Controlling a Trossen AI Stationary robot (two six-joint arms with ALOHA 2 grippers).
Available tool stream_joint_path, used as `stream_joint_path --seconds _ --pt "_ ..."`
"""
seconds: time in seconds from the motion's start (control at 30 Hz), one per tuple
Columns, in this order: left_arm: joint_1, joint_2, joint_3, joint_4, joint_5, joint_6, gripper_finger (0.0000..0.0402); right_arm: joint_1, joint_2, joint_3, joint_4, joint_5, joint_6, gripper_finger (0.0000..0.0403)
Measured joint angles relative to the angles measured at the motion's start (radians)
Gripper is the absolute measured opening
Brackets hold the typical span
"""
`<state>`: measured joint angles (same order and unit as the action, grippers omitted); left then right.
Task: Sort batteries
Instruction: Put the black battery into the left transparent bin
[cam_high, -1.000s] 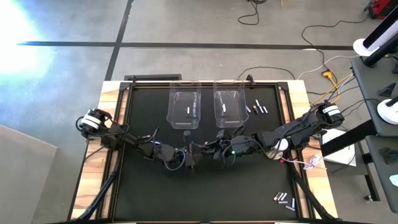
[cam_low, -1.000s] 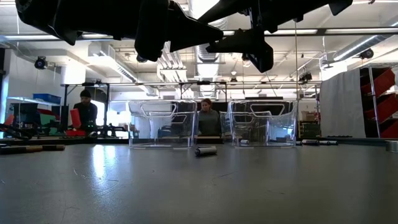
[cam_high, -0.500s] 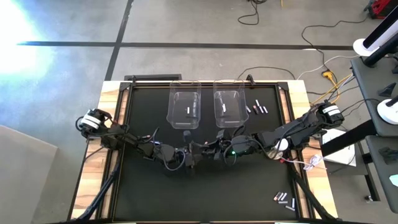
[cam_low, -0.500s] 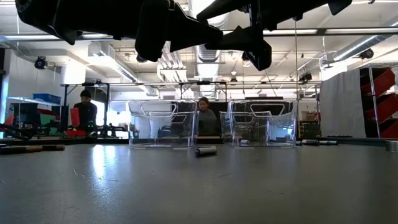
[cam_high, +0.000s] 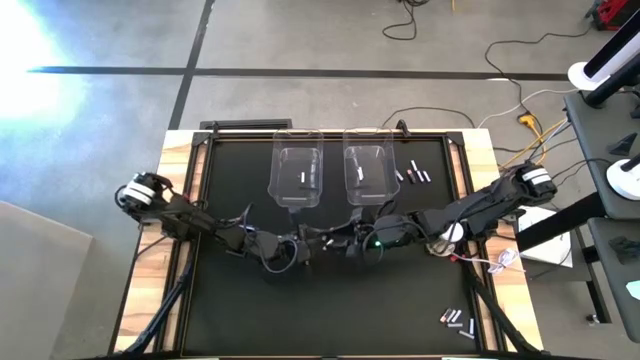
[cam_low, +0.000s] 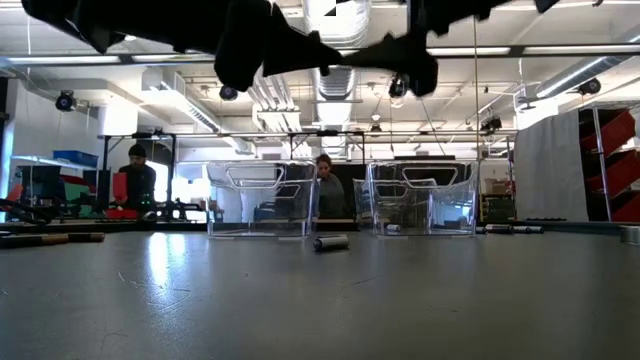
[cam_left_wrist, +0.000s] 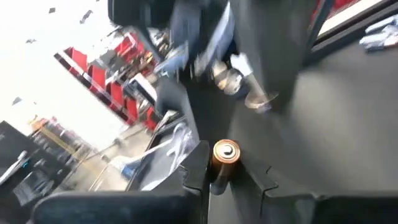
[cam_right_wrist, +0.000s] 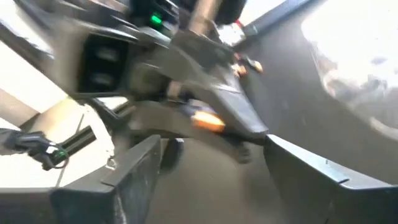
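Just handed over mid-air above the mat: left gripper now pinched onto a battery, right gripper spread wide and empty. Another battery lying before the bins, waiting

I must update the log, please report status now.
Left gripper fingers shut on small gold-ended cylindrical battery, mid-table. Right gripper fingers open, facing it. Silvery battery loose before clear plastic bins.
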<state>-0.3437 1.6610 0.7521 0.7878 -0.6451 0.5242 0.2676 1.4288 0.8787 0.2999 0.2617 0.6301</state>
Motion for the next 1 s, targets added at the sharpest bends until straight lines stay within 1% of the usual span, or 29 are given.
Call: stream_joint_path --seconds 0.1,0.2,0.3,0.37,0.47,0.53,0.6,0.73,0.8,0.87,1.0 --pt "0.001 -0.061 0.0 -0.116 -0.052 -0.046 0.0021 0.0 -0.078 0.001 -0.045 0.011 -0.065 0.0299" --pt "0.02 -0.147 0.001 -0.256 -0.123 -0.108 0.0017 0.007 -0.146 0.001 -0.131 0.066 -0.126 0.0312" --pt "0.077 -0.244 0.025 -0.447 -0.127 -0.184 0.0017 0.007 -0.194 0.001 -0.205 0.112 -0.16 0.0317" --pt "0.142 -0.302 0.072 -0.622 -0.077 -0.254 0.0017 0.007 -0.207 0.001 -0.252 0.123 -0.173 0.0316" --pt "0.277 -0.334 0.17 -0.887 0.068 -0.348 0.0017 0.009 -0.208 0.001 -0.332 0.122 -0.177 0.0311" --pt "0.374 -0.321 0.243 -1.028 0.169 -0.372 0.0017 0.011 -0.203 0.0 -0.367 0.122 -0.17 0.0309" --pt "0.47 -0.285 0.324 -1.135 0.247 -0.378 0.0017 0.012 -0.201 0.0 -0.407 0.116 -0.165 0.0309" --pt "0.641 -0.167 0.491 -1.337 0.382 -0.4 0.0017 0.012 -0.207 0.0 -0.444 0.101 -0.127 0.0316" --pt "0.707 -0.1 0.563 -1.421 0.419 -0.407 0.0017 0.012 -0.212 0.0 -0.472 0.097 -0.114 0.0319" --pt "0.757 -0.038 0.61 -1.484 0.428 -0.406 0.0017 0.015 -0.218 0.0 -0.518 0.094 -0.103 0.032" --pt "0.808 0.063 0.647 -1.513 0.476 -0.403 0.0017 0.023 -0.23 0.0 -0.629 0.093 -0.057 0.0314"
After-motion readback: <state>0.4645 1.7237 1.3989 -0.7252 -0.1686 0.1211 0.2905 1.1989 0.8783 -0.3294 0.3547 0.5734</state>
